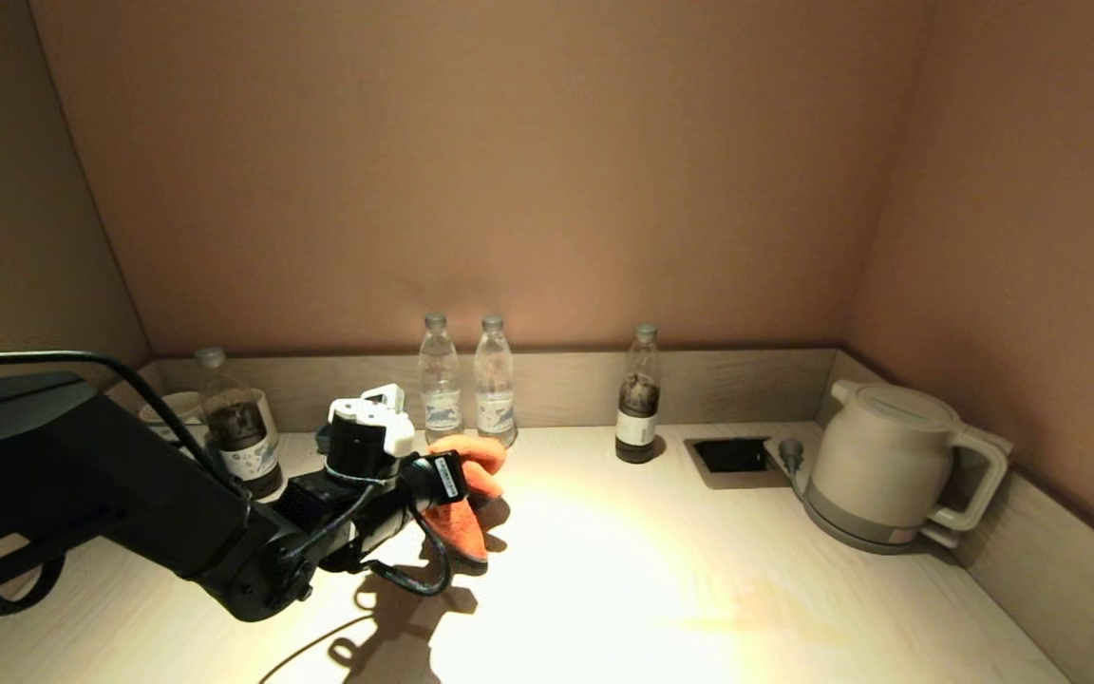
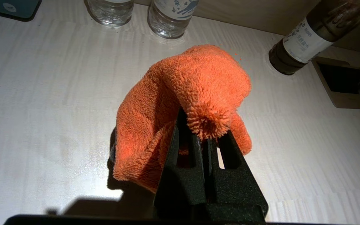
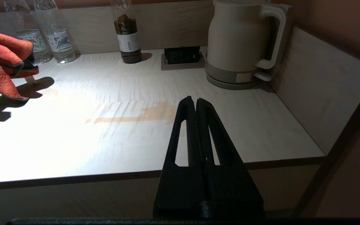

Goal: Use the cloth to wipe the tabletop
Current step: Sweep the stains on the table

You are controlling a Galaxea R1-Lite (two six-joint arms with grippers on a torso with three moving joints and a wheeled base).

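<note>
Pale wood-grain tabletop (image 1: 604, 570) under warm light, cloth (image 2: 180, 103) held just above its left half.

Nearest, the right gripper (image 3: 195, 103) is seen parked short of the front edge, fingers pressed together on nothing, with a faint orange-brown smear (image 3: 136, 115) on the surface beyond it. One orange cloth is pinched between the tight black fingers of the left gripper (image 2: 206, 134), its lower corner hanging close to the top; contact cannot be judged. Farther back, four bottles are counted: two clear (image 1: 440, 380) (image 1: 495, 382), two dark (image 1: 640, 394) (image 1: 234, 423), the left one partly hidden by the arm. Label print is too small to read. One kettle (image 1: 879, 465) stands back right beside a recessed socket (image 1: 732, 454). A white cup (image 1: 172, 410) is half hidden behind the left bottle.
</note>
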